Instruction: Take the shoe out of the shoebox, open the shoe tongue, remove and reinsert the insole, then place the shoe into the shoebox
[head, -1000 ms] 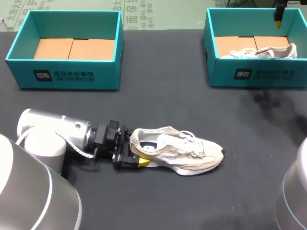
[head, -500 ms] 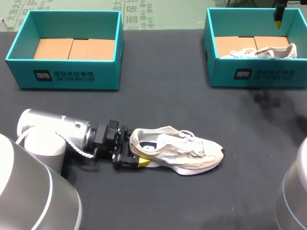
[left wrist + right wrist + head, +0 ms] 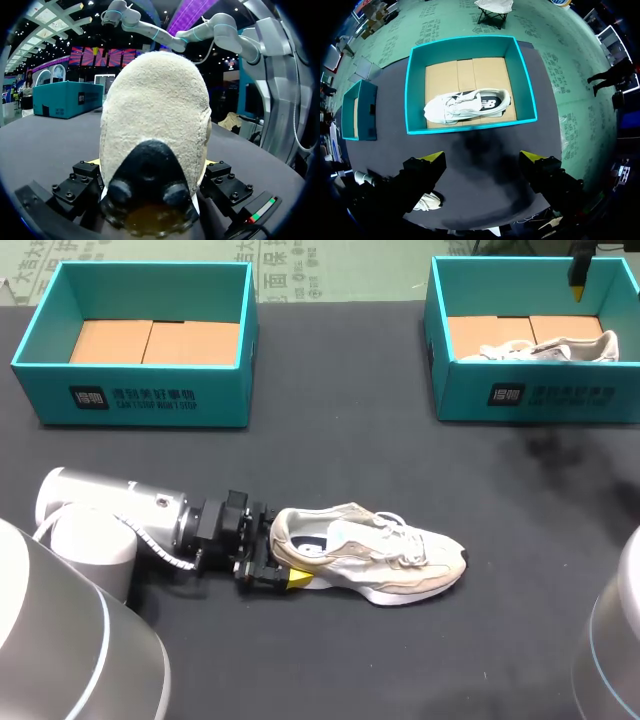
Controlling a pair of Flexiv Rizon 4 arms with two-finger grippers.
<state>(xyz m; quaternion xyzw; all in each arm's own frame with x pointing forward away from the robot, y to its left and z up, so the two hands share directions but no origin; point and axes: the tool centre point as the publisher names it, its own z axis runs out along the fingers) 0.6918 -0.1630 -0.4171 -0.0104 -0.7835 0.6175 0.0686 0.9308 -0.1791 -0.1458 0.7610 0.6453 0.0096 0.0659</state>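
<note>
Two teal shoeboxes sit at the far side of the dark worktop (image 3: 350,440), and there are two pale shoes in all. One shoe (image 3: 380,550) stands upright out on the worktop, near the front, with its toe towards the right. The left gripper (image 3: 280,552) is clamped on this shoe's heel, one finger to either side. From the left wrist, the heel fills the space between the fingers. The second shoe (image 3: 535,348) lies inside the right shoebox (image 3: 530,395) on its brown cardboard floor. The left shoebox (image 3: 140,395) shows only cardboard. The right gripper (image 3: 482,157) hangs high above the right box, its fingers wide apart and holding nothing.
</note>
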